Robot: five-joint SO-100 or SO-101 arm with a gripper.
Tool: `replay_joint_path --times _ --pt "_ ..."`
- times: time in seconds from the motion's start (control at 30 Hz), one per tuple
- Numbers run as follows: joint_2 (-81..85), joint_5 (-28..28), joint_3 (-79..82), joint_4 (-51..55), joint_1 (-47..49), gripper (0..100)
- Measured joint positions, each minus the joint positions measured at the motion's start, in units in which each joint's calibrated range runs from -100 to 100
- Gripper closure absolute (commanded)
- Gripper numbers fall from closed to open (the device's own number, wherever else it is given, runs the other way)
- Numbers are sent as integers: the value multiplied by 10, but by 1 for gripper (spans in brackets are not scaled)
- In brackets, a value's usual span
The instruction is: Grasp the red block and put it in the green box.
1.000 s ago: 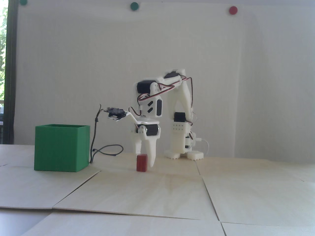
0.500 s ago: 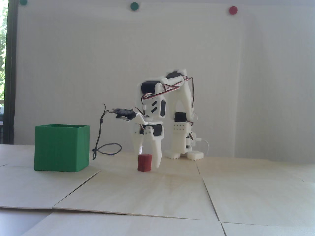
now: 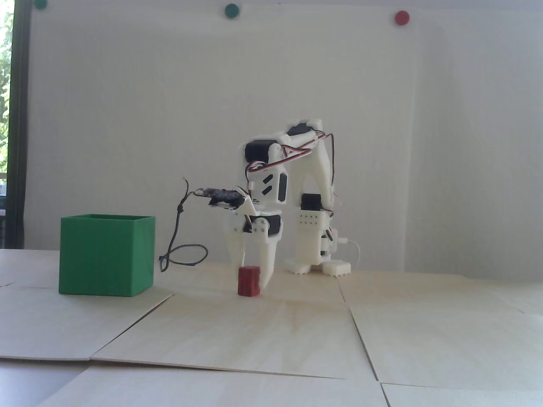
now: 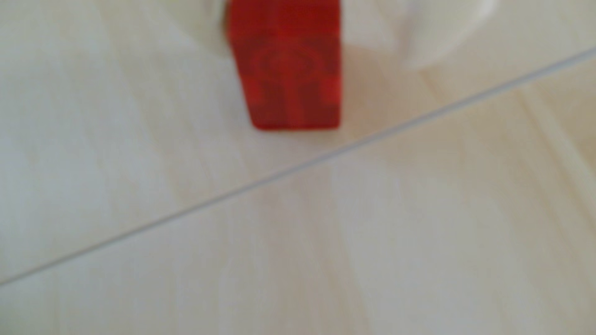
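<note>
Above the red block [image 3: 248, 281], arm bent, end effector [image 3: 251, 277] downward (fingers astride).

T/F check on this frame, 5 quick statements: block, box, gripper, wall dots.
1. The red block stands on the table. True.
2. The block is inside the green box. False: it is right of the box in the fixed view, well apart.
3. The gripper points down with a finger on each side of the block. True.
4. The block is lifted off the table. False: its base rests on the wood.
5. The wall holds three red dots. False: two green dots, one red dot.
</note>
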State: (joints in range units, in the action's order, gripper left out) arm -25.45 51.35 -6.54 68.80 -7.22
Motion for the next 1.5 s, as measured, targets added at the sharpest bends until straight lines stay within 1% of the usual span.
replay_joint_path --times 0.3,0.33,0.43,0.53,0.67,0.8,0.93,1.1,1.2,1.33,1.5 --pt "0 0 2 1 0 98" --pt "0 -1 2 7 -2 98" --pt "0 -14 -18 67 -14 98" --pt "0 -41 -98 153 -22 98" --pt "0 -94 -272 256 -36 98" --pt "0 -143 -435 287 -62 98" --pt "0 -165 -542 288 -112 98" --pt "0 -169 -617 280 -189 98" --pt "0 -168 -639 215 -215 98" --pt "-7 -146 -644 123 -235 98" --pt "-48 -125 -644 72 -247 98"
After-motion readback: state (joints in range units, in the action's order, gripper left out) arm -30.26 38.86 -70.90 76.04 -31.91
